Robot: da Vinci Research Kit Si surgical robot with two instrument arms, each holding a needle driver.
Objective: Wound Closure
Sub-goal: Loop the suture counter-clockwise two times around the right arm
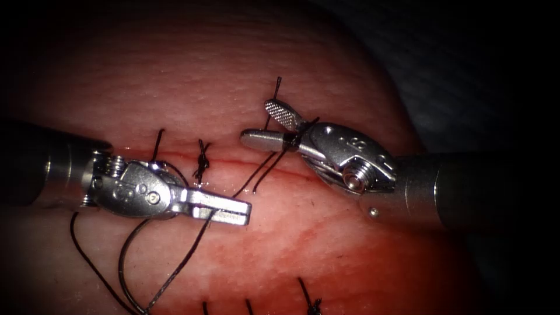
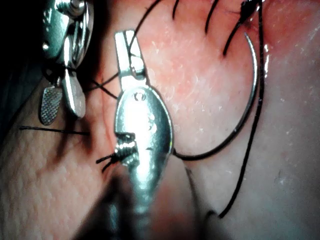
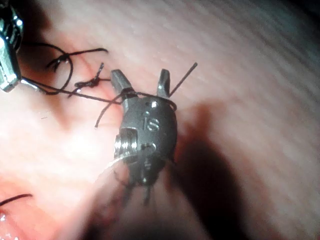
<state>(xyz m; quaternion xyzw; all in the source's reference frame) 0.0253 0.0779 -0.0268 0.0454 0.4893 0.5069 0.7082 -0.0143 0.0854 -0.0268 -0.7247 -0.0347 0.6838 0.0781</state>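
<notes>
The tissue (image 1: 175,87) carries a cut (image 1: 245,160) that runs across the endoscope view. My left tool (image 1: 242,211) lies just below the cut with its jaws shut on the thread (image 1: 181,261). From there the thread rises to my right tool (image 1: 256,121), whose jaws stand open above the cut with the thread looped round their base. The right wrist view has these open jaws (image 3: 140,75) with the loop across them. The curved needle (image 1: 121,265) lies free on the tissue, low on the left, held by neither tool. The left wrist view shows the needle (image 2: 252,90) beside my left tool (image 2: 125,40).
A tied knot (image 1: 201,164) with short ends sits on the cut left of centre. A cut thread end (image 1: 277,86) sticks up behind the right tool. More stitches (image 1: 315,303) stand near the lower edge. Red fluid stains the tissue below the cut.
</notes>
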